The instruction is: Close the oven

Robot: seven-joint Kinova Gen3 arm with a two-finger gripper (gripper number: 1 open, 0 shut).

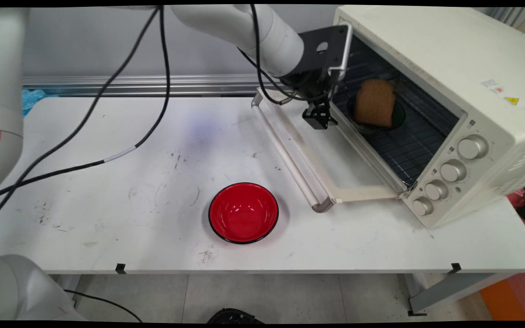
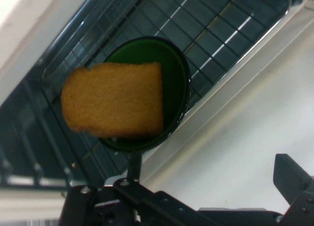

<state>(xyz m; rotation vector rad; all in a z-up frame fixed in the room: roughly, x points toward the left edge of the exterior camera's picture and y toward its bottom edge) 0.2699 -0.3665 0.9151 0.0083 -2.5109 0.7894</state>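
Gripper [image 1: 320, 119] hangs over the open oven door [image 1: 331, 159], fingers spread and holding nothing. Just beyond it, to the right on the oven rack [image 1: 408, 146], sits a green dish [image 2: 172, 73] carrying a slice of toast [image 2: 115, 98], lying flat across the dish. From the upper left the arm slopes down, wrist pointing downward.

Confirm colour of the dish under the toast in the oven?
Dark green dish; clearest in the hand view.

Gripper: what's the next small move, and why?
Probably ease forward into the oven mouth, toward the near rim of the green dish. The gripper hovers over the lowered oven door, open and holding nothing. The dish with the bread on it sits on the rack just ahead.
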